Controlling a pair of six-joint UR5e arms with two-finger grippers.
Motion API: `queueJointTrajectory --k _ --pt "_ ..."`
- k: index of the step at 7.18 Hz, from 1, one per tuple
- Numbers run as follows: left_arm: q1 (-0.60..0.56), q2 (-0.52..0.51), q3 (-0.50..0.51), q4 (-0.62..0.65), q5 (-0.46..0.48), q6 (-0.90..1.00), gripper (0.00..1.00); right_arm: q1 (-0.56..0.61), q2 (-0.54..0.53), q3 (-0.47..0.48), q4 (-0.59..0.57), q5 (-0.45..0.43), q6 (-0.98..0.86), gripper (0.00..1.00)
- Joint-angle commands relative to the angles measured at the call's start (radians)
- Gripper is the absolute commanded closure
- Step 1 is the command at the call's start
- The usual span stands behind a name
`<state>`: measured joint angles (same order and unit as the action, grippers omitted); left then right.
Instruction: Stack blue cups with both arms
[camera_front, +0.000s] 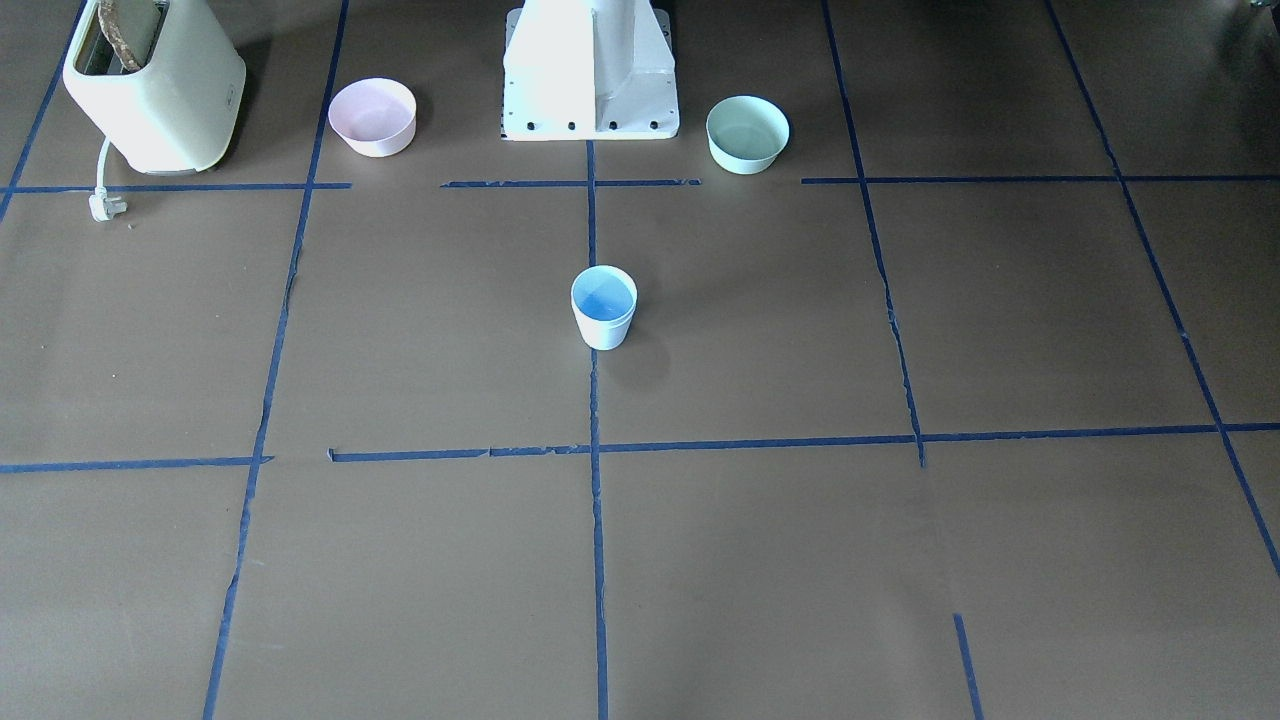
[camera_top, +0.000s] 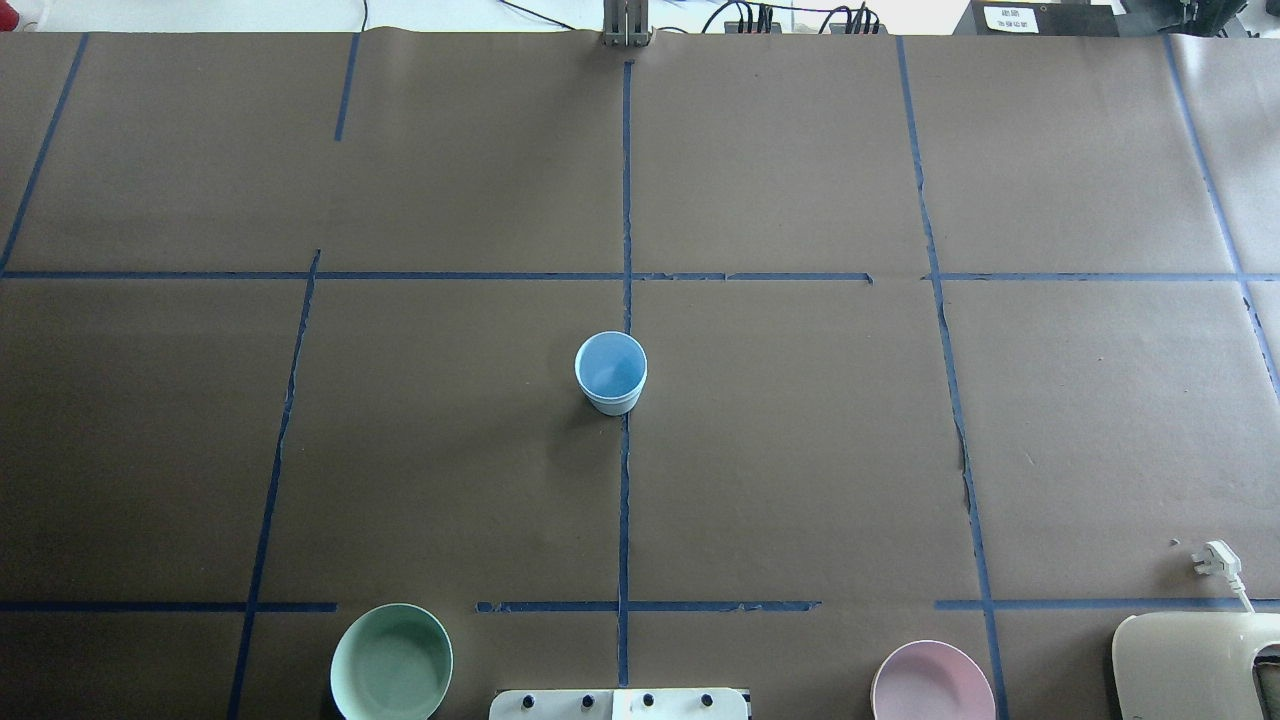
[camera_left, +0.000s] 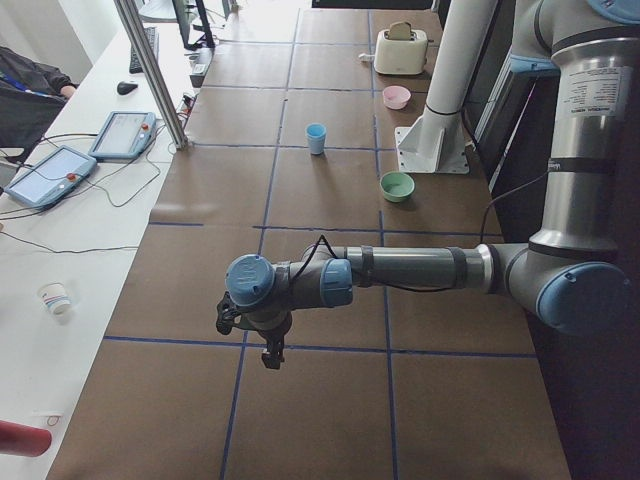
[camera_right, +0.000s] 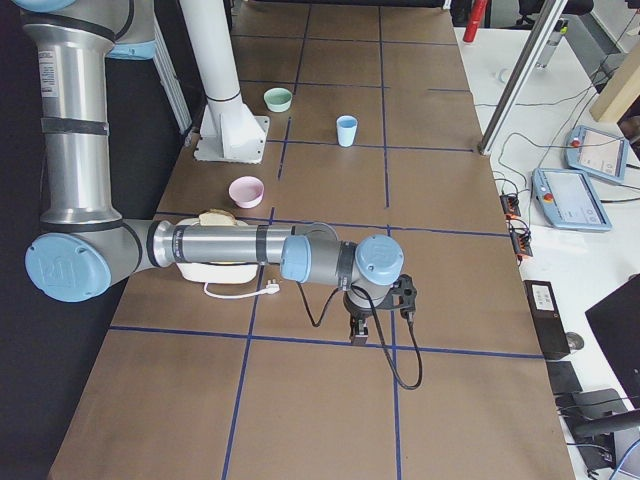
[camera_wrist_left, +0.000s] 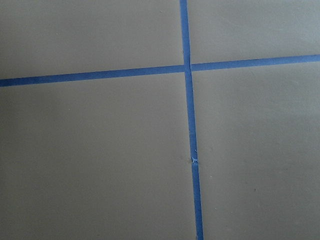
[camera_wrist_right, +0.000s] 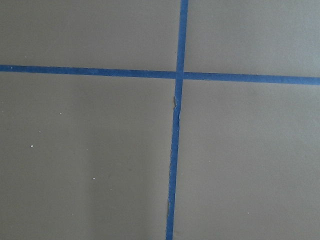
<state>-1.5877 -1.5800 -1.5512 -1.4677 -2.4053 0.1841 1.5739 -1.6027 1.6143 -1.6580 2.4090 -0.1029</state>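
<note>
One pale-blue cup (camera_front: 604, 305) stands upright at the table's middle on the centre tape line; it also shows in the overhead view (camera_top: 611, 372). I see no separate second cup, and I cannot tell if one is nested inside. My left gripper (camera_left: 270, 355) hangs over the table far from the cup, toward the table's left end. My right gripper (camera_right: 358, 335) hangs likewise toward the right end. Both show only in the side views, so I cannot tell if they are open or shut. The wrist views show only brown paper and blue tape.
A pink bowl (camera_front: 372, 116) and a mint-green bowl (camera_front: 747, 133) flank the white pedestal (camera_front: 590, 70) near the robot's base. A cream toaster (camera_front: 150, 85) with a loose plug (camera_front: 103, 205) stands on the robot's right side.
</note>
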Motion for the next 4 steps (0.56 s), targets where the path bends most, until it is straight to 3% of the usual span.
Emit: queueJointTrajectory --k 1,4 --pt "0.0 0.002 -0.001 0.0 0.0 0.0 0.0 0.009 -0.02 -0.011 0.069 0.002 0.053 0.0" --pt "0.0 0.002 0.0 0.0 0.0 0.0 0.0 0.037 -0.023 0.001 0.086 0.002 0.055 0.0"
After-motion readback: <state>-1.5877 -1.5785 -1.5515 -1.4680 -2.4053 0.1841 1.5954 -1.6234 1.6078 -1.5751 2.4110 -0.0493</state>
